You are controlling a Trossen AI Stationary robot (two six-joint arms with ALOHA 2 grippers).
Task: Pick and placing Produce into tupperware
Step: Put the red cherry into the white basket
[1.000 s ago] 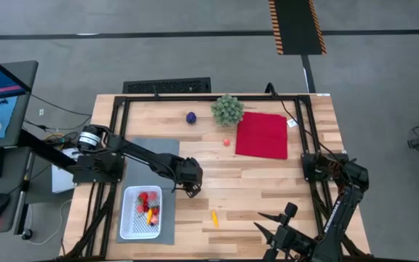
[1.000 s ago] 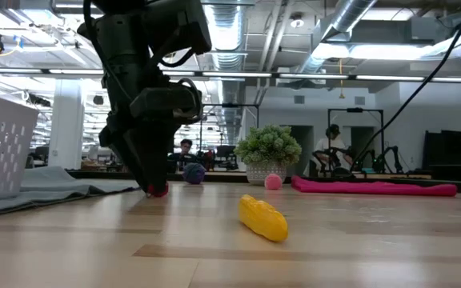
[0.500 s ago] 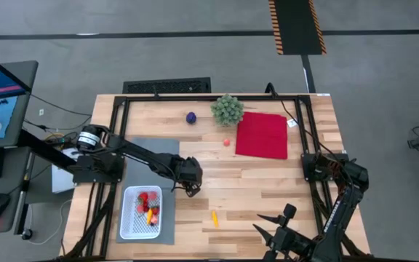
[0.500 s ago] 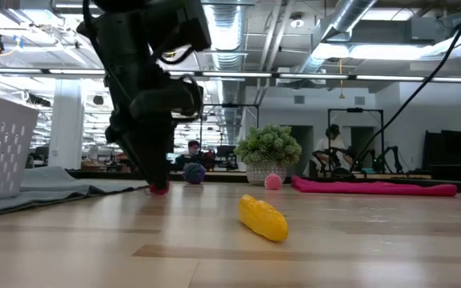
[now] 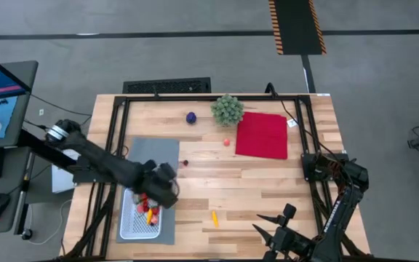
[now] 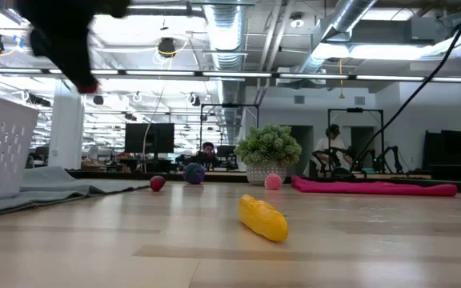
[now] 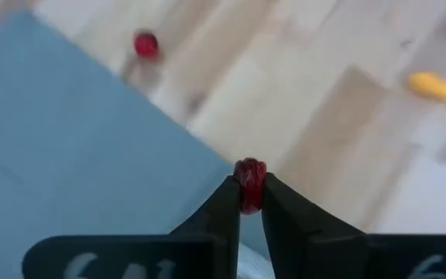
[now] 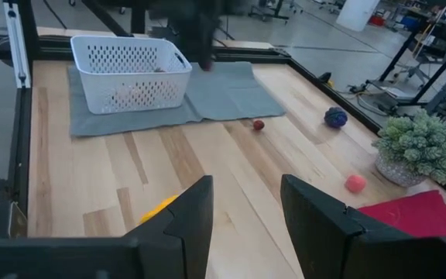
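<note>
- The left gripper [image 7: 248, 203] pinches a small dark red fruit [image 7: 249, 184] at its fingertips, above the near-left tupperware [image 5: 140, 212] on the grey mat [image 5: 160, 151]
- To release well, centre over the basket and lower inside its rim, since the pinch looks shallow
- Open room lies right; another red piece [image 5: 185, 163] lies just off the mat's edge, and a yellow piece [image 5: 214, 218] right of the basket
- The right gripper [image 8: 246, 203], fingers spread and empty, waits at the near-right corner
</note>
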